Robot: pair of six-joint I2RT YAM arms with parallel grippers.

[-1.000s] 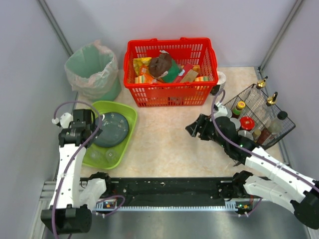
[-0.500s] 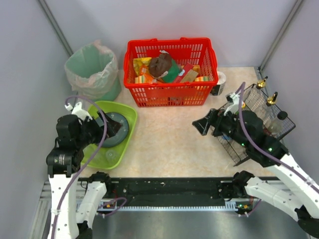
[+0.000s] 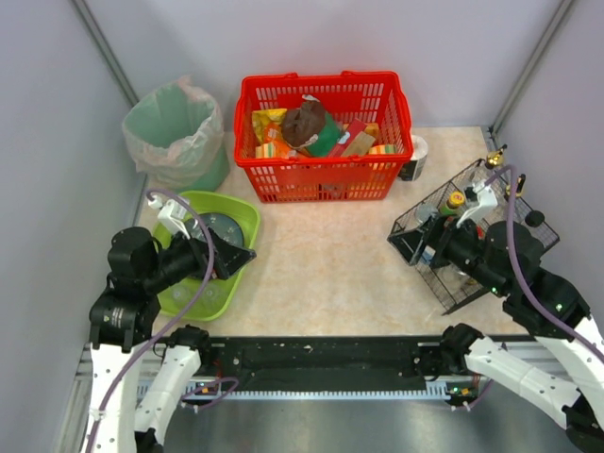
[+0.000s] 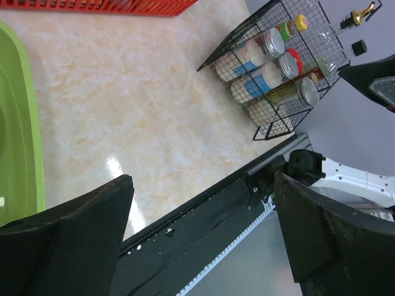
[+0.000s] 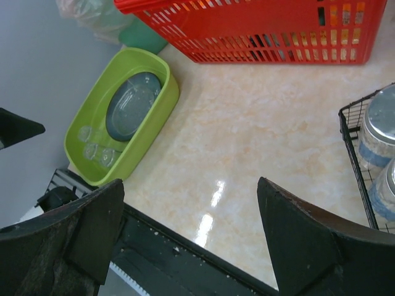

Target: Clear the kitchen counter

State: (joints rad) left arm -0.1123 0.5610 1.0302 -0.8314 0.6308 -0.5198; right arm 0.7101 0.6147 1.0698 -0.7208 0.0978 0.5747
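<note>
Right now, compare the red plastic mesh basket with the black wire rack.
The red plastic mesh basket is larger than the black wire rack. The basket sits square at the back, the rack angled on the right. The basket holds packets, the rack jars. Both stand open-topped on the kitchen counter.

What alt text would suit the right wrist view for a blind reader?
The right gripper, fingers open and empty, hangs over the beige kitchen counter. Left, a green tray of dishes; behind, a red basket; right, a wire rack.
</note>
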